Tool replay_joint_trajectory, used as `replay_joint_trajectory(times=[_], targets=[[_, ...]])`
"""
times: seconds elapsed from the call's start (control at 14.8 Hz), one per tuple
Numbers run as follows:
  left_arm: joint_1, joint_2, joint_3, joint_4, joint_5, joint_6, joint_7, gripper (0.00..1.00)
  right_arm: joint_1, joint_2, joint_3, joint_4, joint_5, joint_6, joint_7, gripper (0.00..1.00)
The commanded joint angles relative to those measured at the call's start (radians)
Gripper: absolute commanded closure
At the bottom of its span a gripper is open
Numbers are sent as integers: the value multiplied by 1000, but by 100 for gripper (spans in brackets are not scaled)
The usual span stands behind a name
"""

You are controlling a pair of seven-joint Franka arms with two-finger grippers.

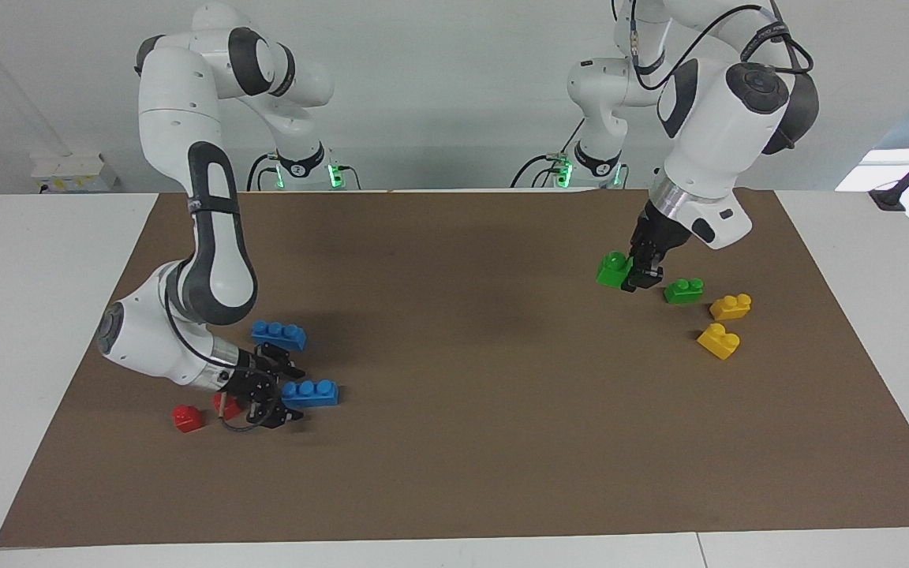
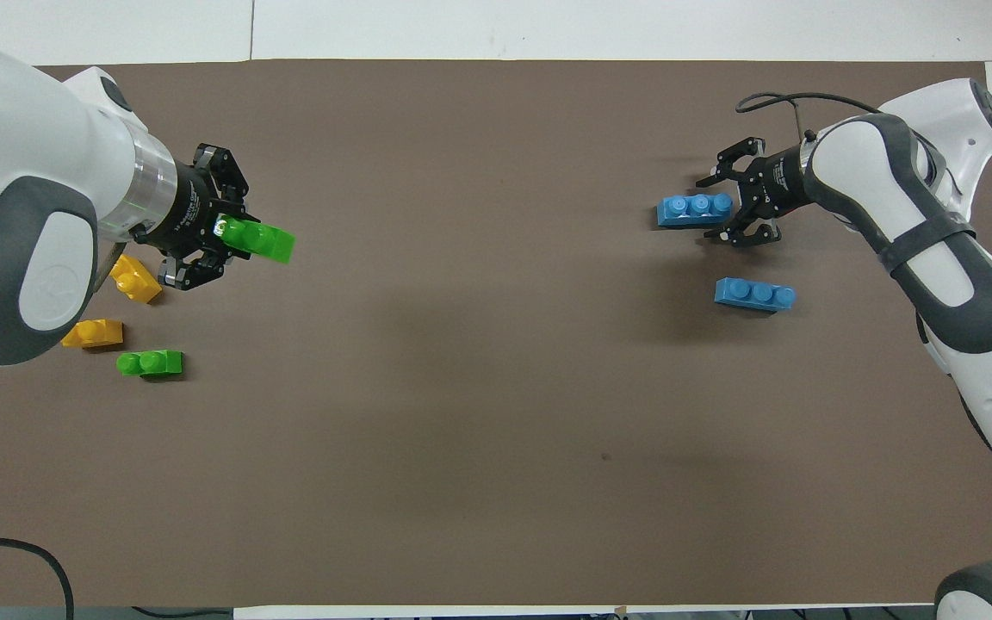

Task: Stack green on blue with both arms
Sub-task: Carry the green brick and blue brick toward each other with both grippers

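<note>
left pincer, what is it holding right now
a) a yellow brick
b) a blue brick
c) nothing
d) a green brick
d: the left pincer is shut on a green brick and carries it above the mat, while the second green brick lies on the mat beside the yellow bricks.

A high camera across the tabletop (image 1: 454, 505) faces both robots, whose bases stand at the top of its frame. A second camera looks steeply down from above the robots' own end, arms entering along its sides. Both take in the whole brown mat (image 2: 496, 387), seen half a turn apart.
</note>
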Motion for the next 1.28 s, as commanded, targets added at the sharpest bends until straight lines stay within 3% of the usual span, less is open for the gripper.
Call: replay_joint_trajectory(times=[0.0,0.13,0.34,0.61,0.74,0.88,1.21], targets=[[-10,-21,10,-7,-19,-23,-16,100,-19,-2,8,-17,25,15,-40,62],[-10,-21,10,-9,-19,-23,-42,100,-19,-4,8,-6,21,2,-40,100],[-13,-21,11,-7,-18,-6,-208,100,-3,-12,9,41,25,-46,-17,100],[-15,-21,11,-12,-16,-4,-252,100,53,-58,43,62,106,-35,234,100],[-17,-21,11,-12,-15,-8,-251,100,104,-62,47,60,183,32,343,100],[-32,-32,13,-26,-2,-24,-243,100,221,-82,46,60,192,69,374,100],[-69,-46,11,-49,62,-26,-255,100,443,-81,47,-15,189,336,439,100]])
